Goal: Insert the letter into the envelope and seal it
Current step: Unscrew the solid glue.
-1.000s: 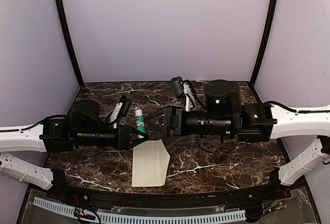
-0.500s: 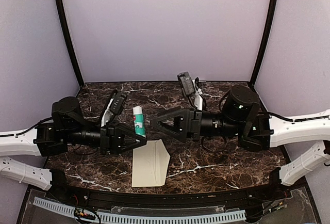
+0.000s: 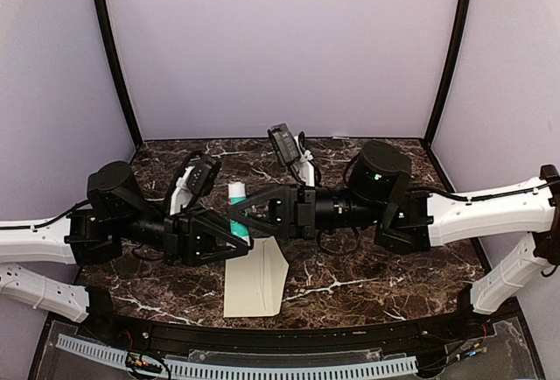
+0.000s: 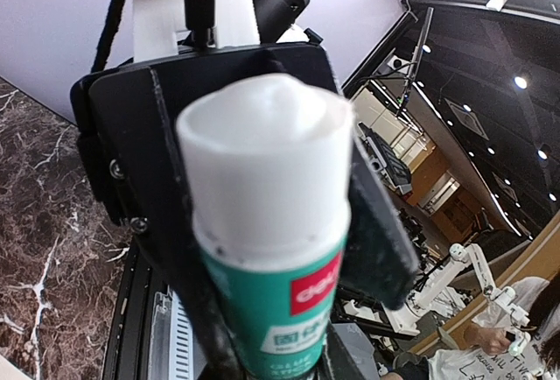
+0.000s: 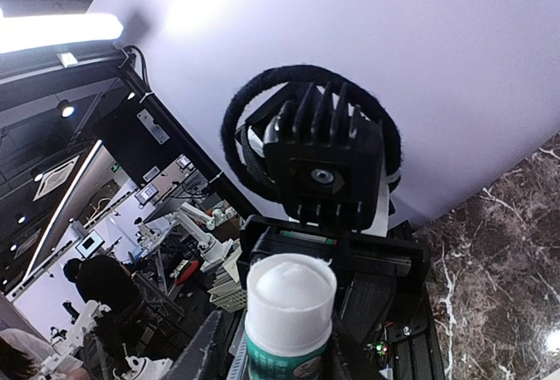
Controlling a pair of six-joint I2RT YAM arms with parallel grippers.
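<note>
Gripping: left gripper (image 3: 243, 235) clamps narrowly on the glue stick (image 3: 236, 194), probably steadying it for uncapping.
Stick: upright between both grippers, white cap (image 4: 262, 126) on.
Right gripper (image 3: 238, 215): jaws part-closed around the stick, whether they touch it I cannot tell; likely after the cap.
Envelope (image 3: 254, 284): flat on the table (image 3: 367, 275), just nearer than both jaws, untouched.

White arm links (image 3: 490, 209), black wrists (image 3: 350, 209) (looped cables (image 5: 234, 126)).
</note>
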